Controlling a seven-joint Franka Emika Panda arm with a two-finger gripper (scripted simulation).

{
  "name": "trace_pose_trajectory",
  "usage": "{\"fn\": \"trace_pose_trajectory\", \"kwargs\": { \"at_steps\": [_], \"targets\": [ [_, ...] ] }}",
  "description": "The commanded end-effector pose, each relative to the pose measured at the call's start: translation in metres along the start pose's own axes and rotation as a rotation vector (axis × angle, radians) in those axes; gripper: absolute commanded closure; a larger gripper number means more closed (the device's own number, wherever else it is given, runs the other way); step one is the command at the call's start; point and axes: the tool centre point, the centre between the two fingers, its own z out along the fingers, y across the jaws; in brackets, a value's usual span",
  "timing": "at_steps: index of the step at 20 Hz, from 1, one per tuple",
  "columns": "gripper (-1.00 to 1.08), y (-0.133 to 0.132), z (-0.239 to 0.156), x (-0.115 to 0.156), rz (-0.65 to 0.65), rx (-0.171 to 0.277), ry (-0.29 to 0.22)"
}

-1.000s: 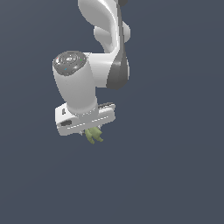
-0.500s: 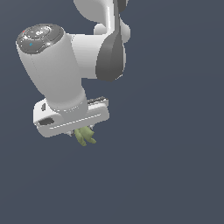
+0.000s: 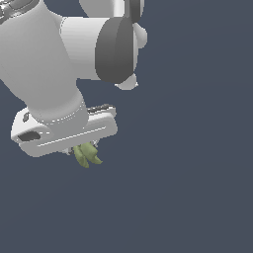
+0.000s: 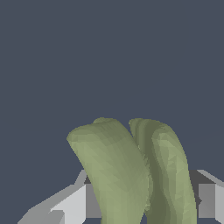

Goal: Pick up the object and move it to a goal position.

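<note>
Exterior view first: you can see the white arm (image 3: 74,54) filling the upper part of the picture on the exterior view's left, with the gripper (image 3: 85,150) hanging below its broad white hand body. Tucked right under that body is the object (image 3: 87,154), a small olive-green bunch of curved, pointed pieces. Its tips poke out below the gripper, and the bunch is clearly narrower than the hand above it. You can make out only small parts of the fingers in this view, since the hand body hides the rest.

Look at the wrist view and the hold becomes plainer. The object (image 4: 131,170) sits close in front of the camera, between the two fingers (image 4: 72,205), one grey-white pad showing on each side of the green pieces. The gripper (image 4: 140,203) is clenched around the bunch, grasping it with the pads pressed to its flanks. Nothing but the plain dark blue-grey backdrop (image 3: 197,173) shows around the gripper and the object; no surface is visible beneath them.
</note>
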Motion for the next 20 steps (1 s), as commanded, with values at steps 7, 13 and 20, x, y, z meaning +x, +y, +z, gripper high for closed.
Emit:
{"fn": "trace_pose_trajectory", "kwargs": {
  "at_steps": [7,13,20],
  "targets": [
    [1.08,0.011,-0.018,0.009,0.000,0.000,0.000],
    [1.08,0.014,-0.024,0.011,0.000,0.000,0.000],
    [1.08,0.015,-0.025,0.012,0.000,0.000,0.000]
  ]
}}
